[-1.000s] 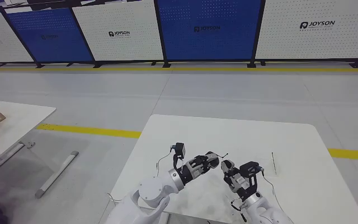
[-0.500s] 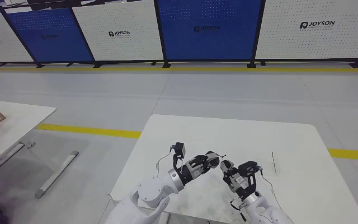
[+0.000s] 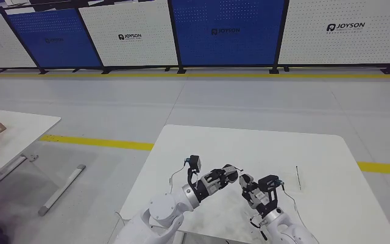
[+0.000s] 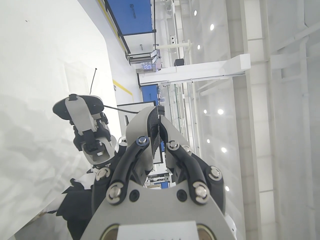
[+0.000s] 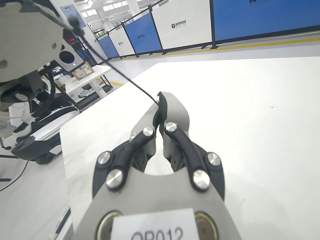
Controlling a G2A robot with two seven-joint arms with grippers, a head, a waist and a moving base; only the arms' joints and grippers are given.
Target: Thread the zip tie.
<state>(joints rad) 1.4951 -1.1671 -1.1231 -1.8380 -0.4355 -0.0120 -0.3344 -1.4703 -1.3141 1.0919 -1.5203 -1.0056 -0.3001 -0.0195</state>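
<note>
Since a second ago both grippers have drifted slightly left in the top view. The right gripper (image 5: pixel 159 102) has its jaws pressed together on one end of the zip tie (image 5: pixel 120 73). The tie runs straight to the left gripper (image 4: pixel 158 116), whose jaws are also clamped on it. Both hang over the white table (image 3: pixel 201 146), lower middle, and a spare tie (image 3: pixel 298 176) lies to their right.
</note>
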